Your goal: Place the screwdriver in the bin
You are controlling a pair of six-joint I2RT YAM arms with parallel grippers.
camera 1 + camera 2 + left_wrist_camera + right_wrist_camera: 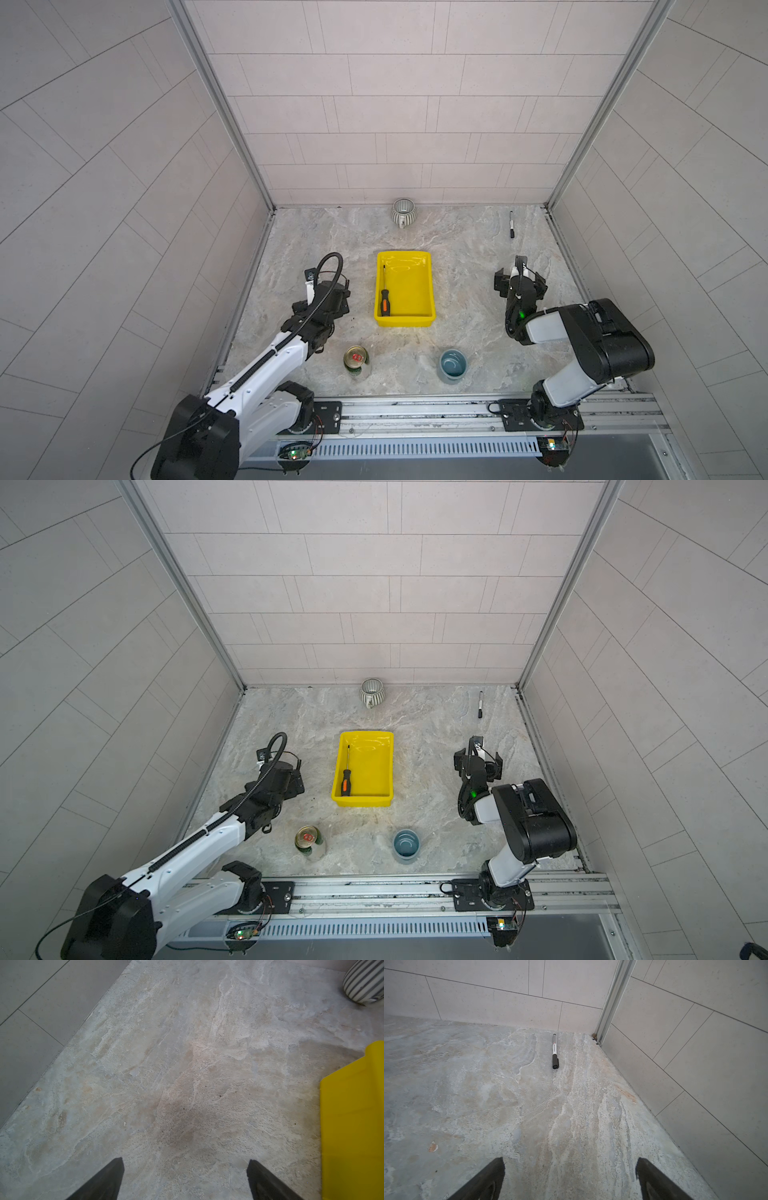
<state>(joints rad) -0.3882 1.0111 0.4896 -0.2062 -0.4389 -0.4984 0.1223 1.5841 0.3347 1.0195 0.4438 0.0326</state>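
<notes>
Left wrist view, and the left gripper has its jaws spread wide with nothing between them, only bare stone tabletop ahead. To the right of those jaws sits the yellow bin, near but not touching. In both top views the screwdriver lies flat inside the bin, along the wall nearest the left jaws, orange-striped handle toward the robot, shaft pointing away. Over on the bin's far side, well apart from it, the right gripper gapes fully open too, gripping nothing. Straight ahead of its jaws, near the back corner, lies a black marker, untouched, well clear of them
</notes>
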